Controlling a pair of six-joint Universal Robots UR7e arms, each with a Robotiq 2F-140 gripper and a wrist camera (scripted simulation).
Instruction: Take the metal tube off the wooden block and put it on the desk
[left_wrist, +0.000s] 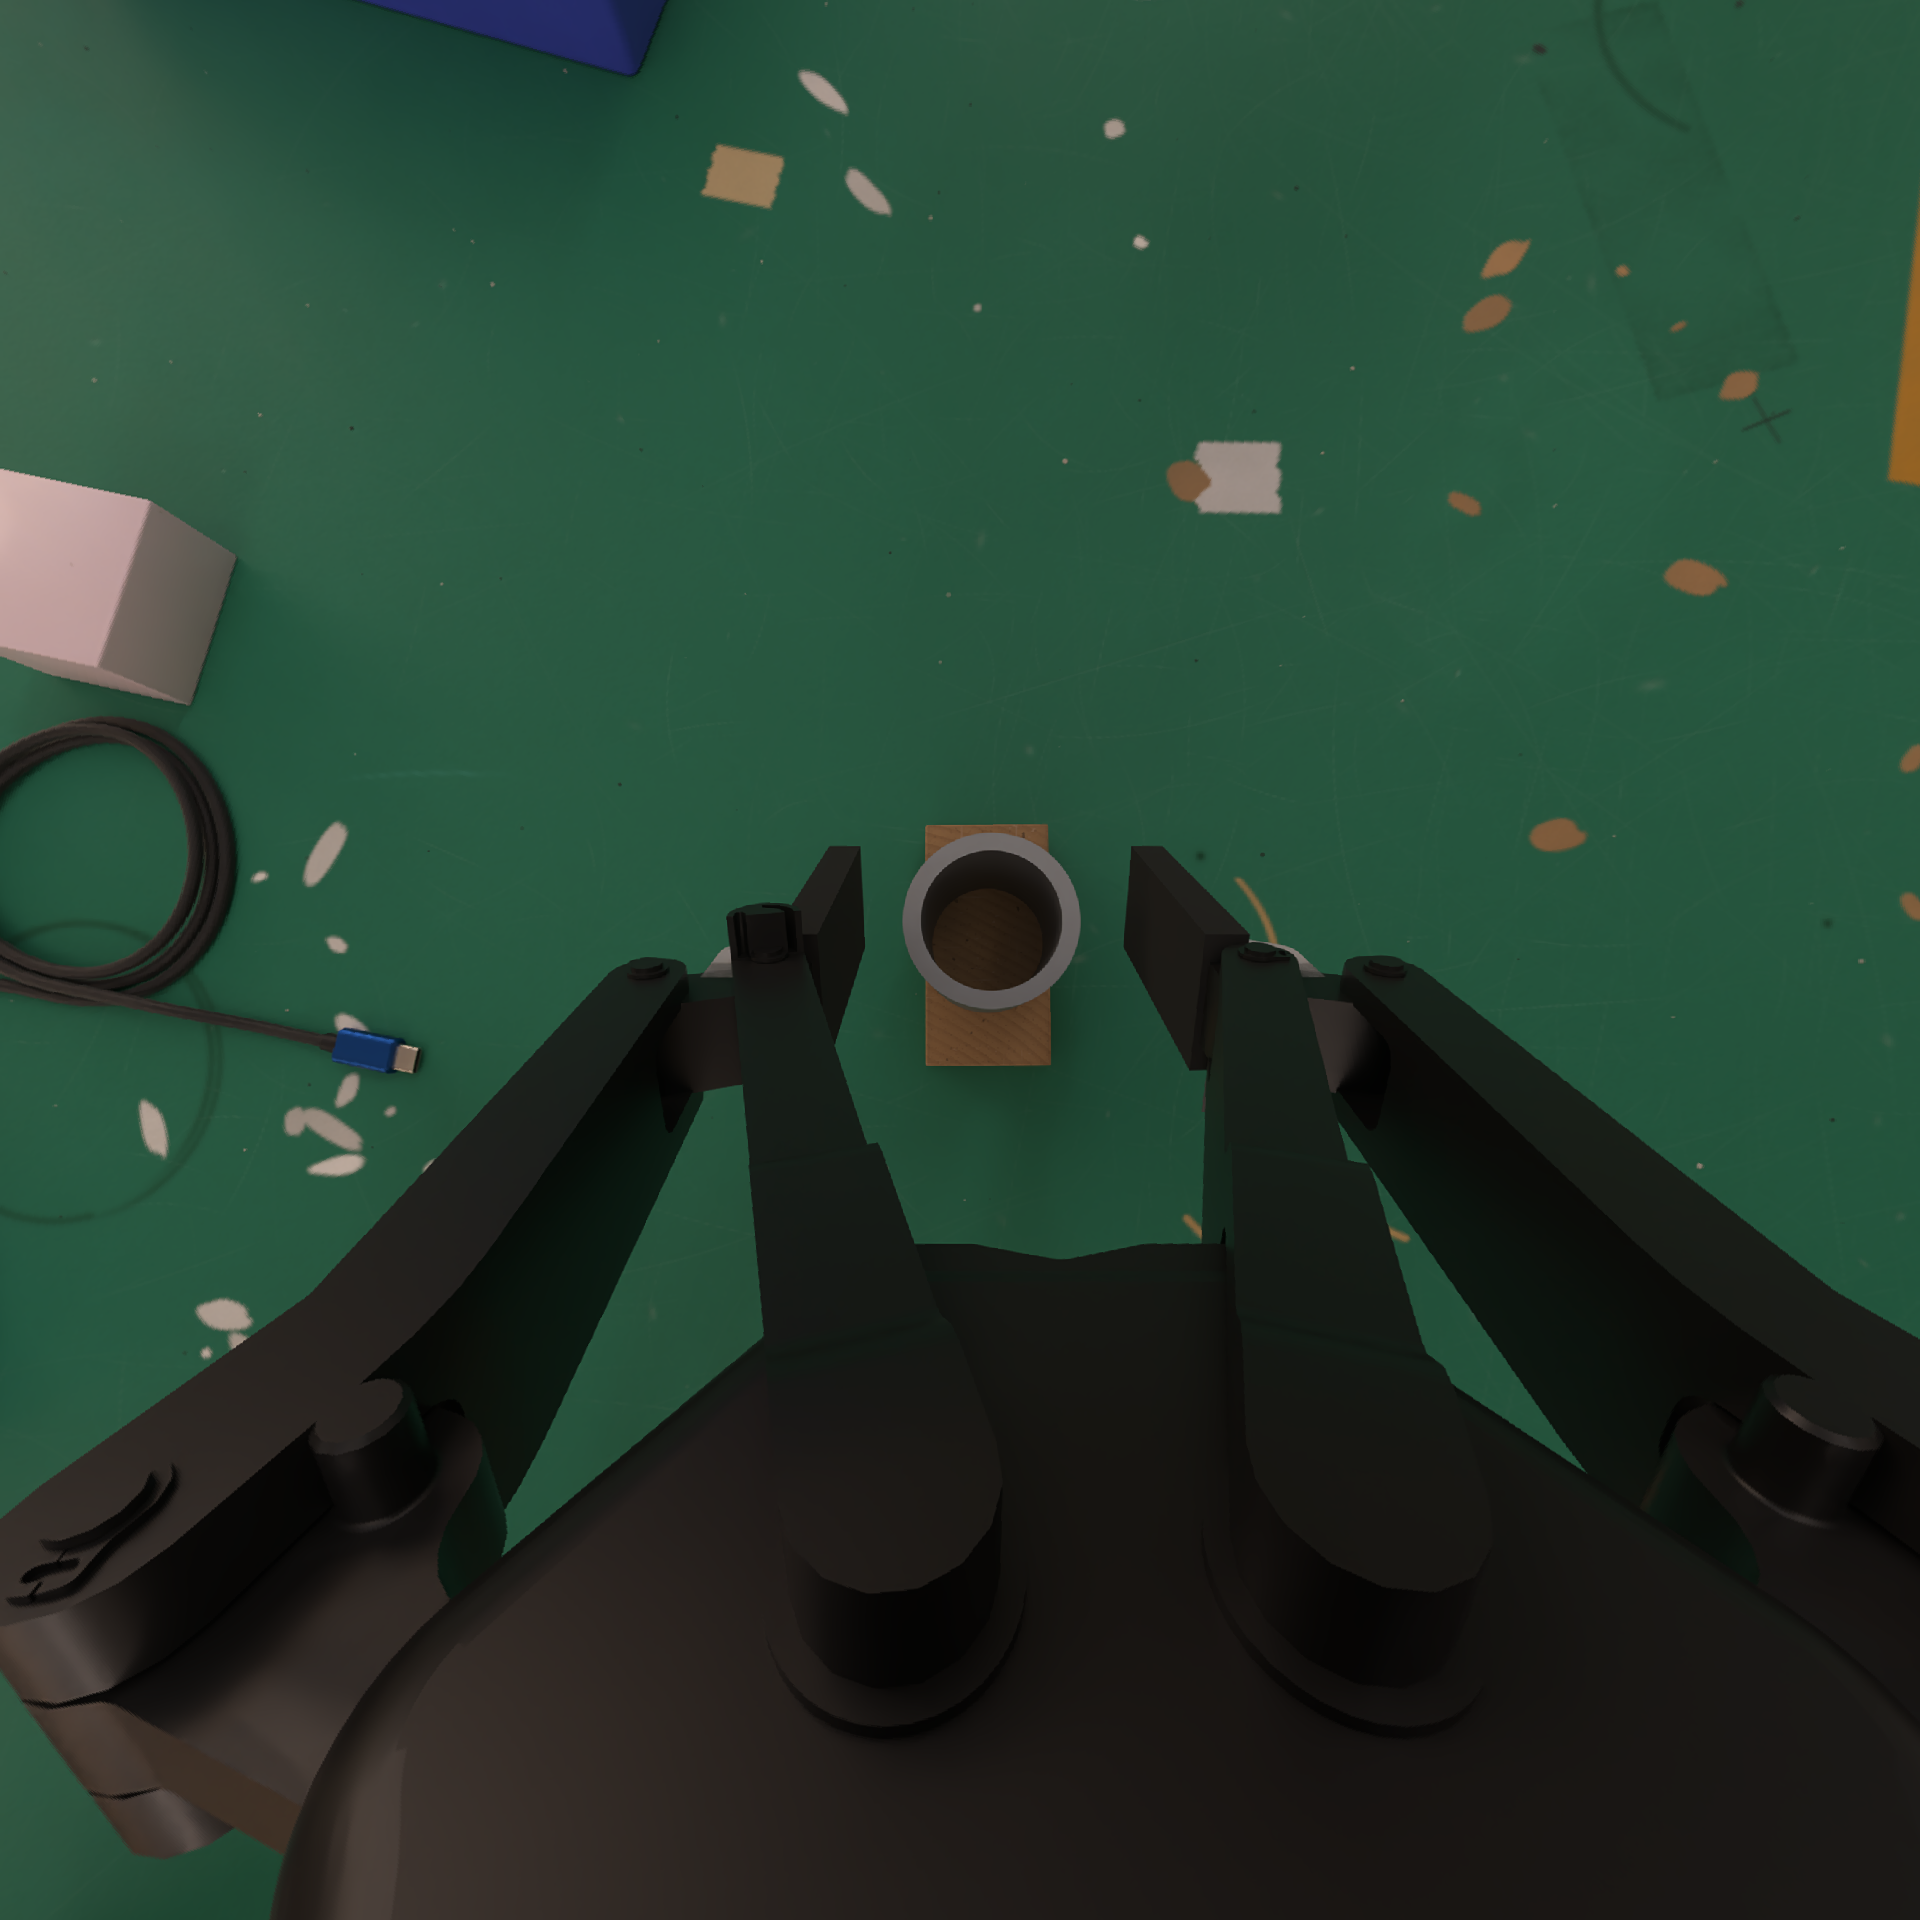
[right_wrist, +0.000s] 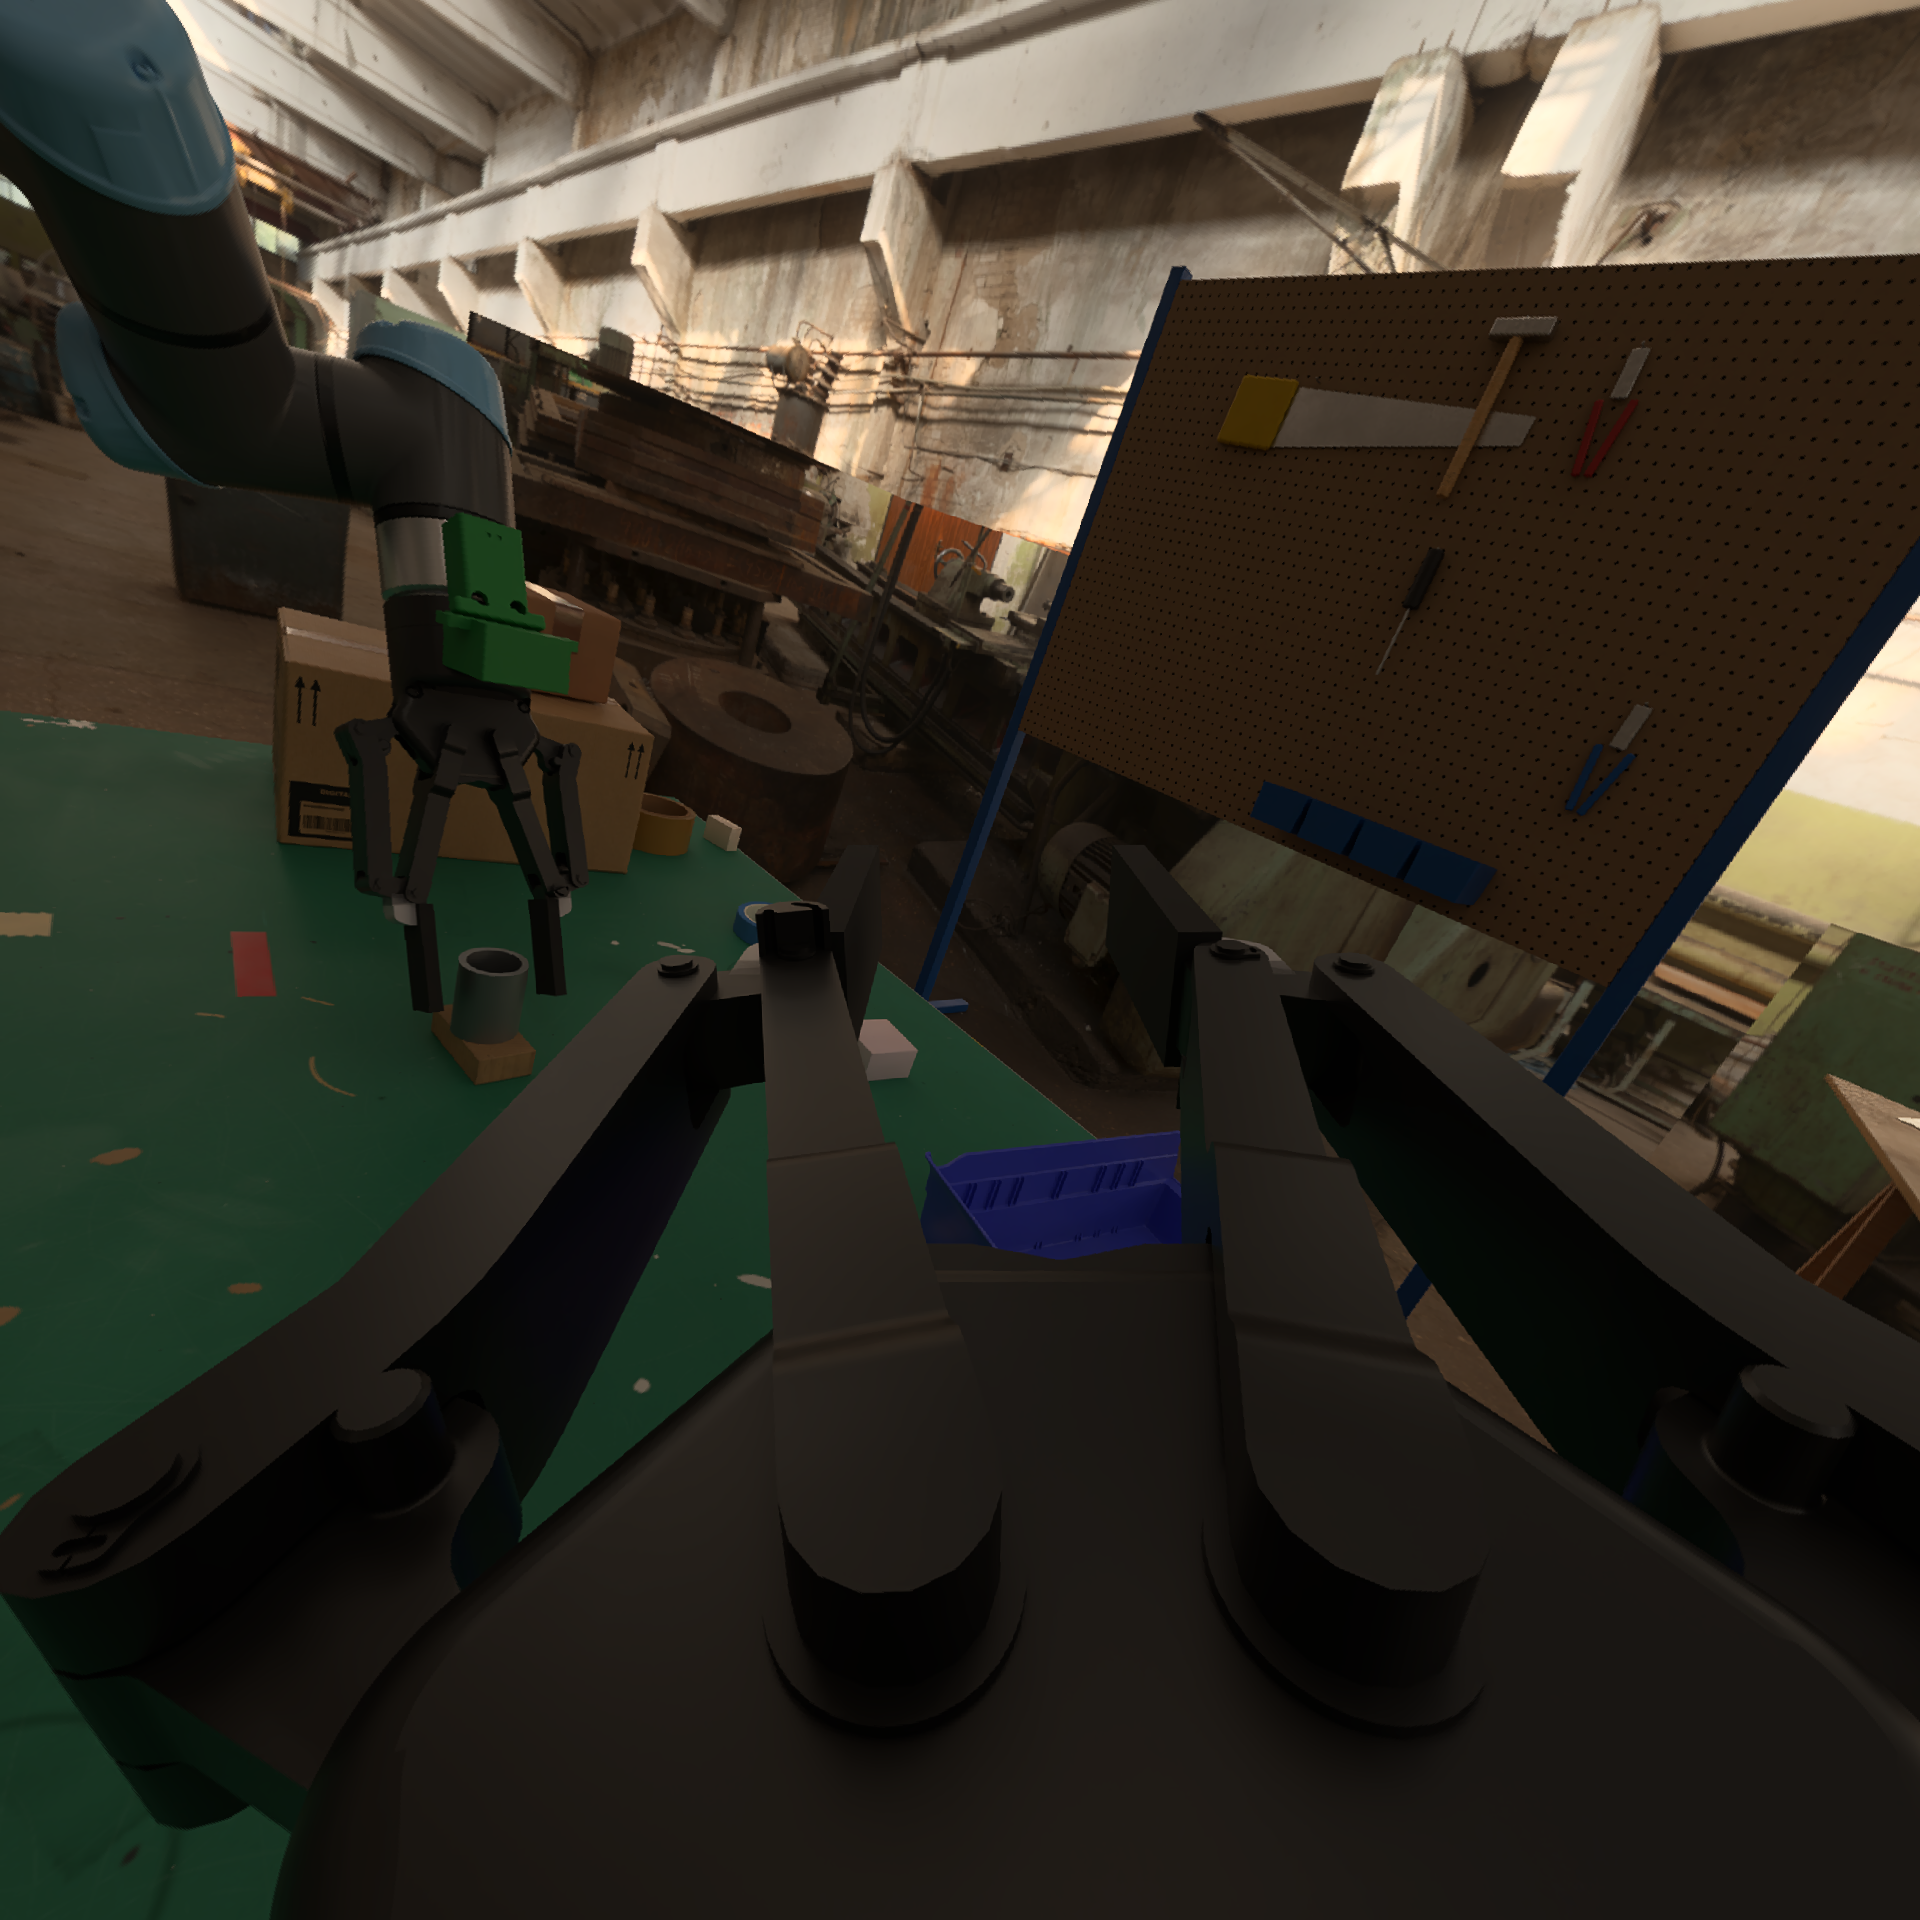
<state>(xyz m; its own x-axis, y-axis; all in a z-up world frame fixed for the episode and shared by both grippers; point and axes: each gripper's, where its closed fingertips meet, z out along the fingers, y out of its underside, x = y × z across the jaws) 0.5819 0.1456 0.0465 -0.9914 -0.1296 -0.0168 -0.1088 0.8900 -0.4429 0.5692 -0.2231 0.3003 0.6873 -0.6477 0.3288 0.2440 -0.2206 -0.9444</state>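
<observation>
**Left end effector straddles the tube, fingers spread**

The metal tube (left_wrist: 990, 921) stands upright on the wooden block (left_wrist: 987, 1029), its open mouth facing the left wrist camera so the wood shows through the bore. The block lies flat on the green tabletop (left_wrist: 1351, 675). The left end effector (left_wrist: 994, 914) hangs directly above, its fingers spread wide — one pad on each side of the tube, both clear of the grey wall with tabletop showing in the gaps. Nothing is gripped.

From the right wrist view the same arrangement shows side-on: the left end effector (right_wrist: 486, 961) points straight down, its pads level with the upper part of the tube (right_wrist: 490, 995), and the tube sits on the block (right_wrist: 484, 1051) without tilt.

The right end effector (right_wrist: 987, 935) is well apart from the tube, held above the tabletop edge (right_wrist: 208, 1195) and aimed past it toward a pegboard (right_wrist: 1455, 623) — its fingers also spread wide and empty. A blue bin (right_wrist: 1060, 1195) lies below it.

Elsewhere on the tabletop: a pale pink box (left_wrist: 104, 582) and a coiled black cable (left_wrist: 125, 862) with a blue plug to the left of the block, a cardboard box (right_wrist: 457, 769) and a roll of tape (right_wrist: 665, 826) at the far side.
</observation>
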